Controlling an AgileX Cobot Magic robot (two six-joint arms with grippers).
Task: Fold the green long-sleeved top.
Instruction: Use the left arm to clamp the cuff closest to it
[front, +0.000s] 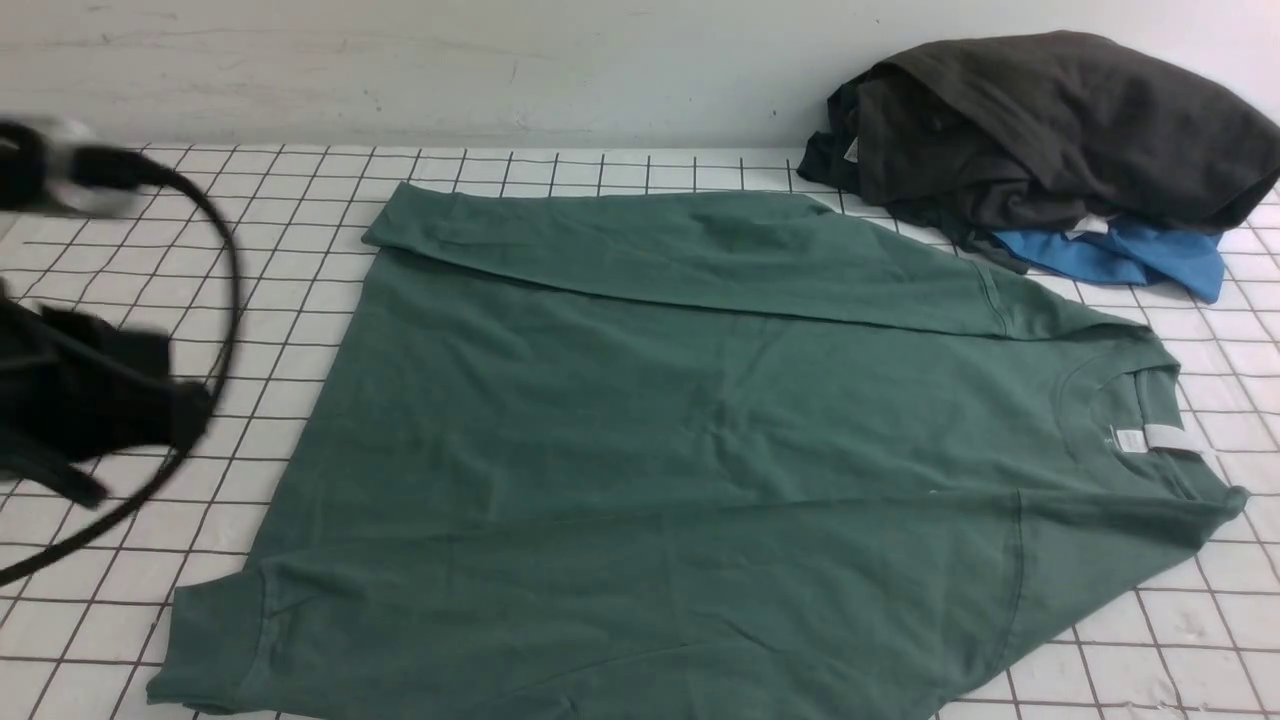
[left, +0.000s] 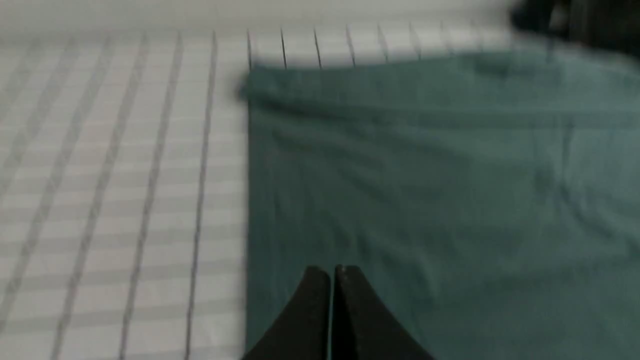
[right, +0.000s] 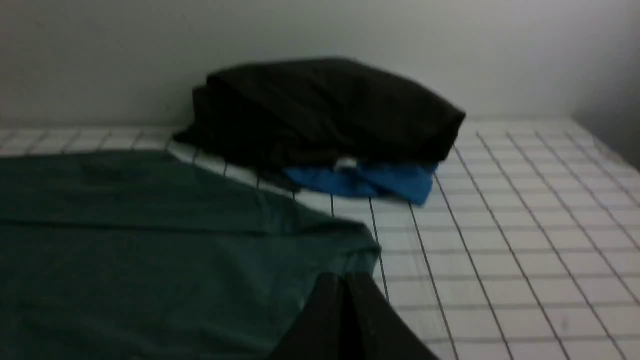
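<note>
The green long-sleeved top (front: 680, 440) lies flat on the gridded table, collar and white neck label (front: 1140, 437) to the right, hem to the left. Its far sleeve (front: 620, 245) is folded across the body. My left gripper (left: 332, 272) is shut and empty, above the top near its left edge (left: 400, 175); the arm shows blurred at the left of the front view (front: 90, 400). My right gripper (right: 342, 279) is shut and empty, above the top's right edge (right: 150, 240). It is out of the front view.
A dark grey-black garment (front: 1050, 120) is heaped at the back right over a bright blue garment (front: 1120, 255); both show in the right wrist view (right: 325, 110). The white wall runs along the table's far edge. A black cable (front: 225, 300) loops at the left.
</note>
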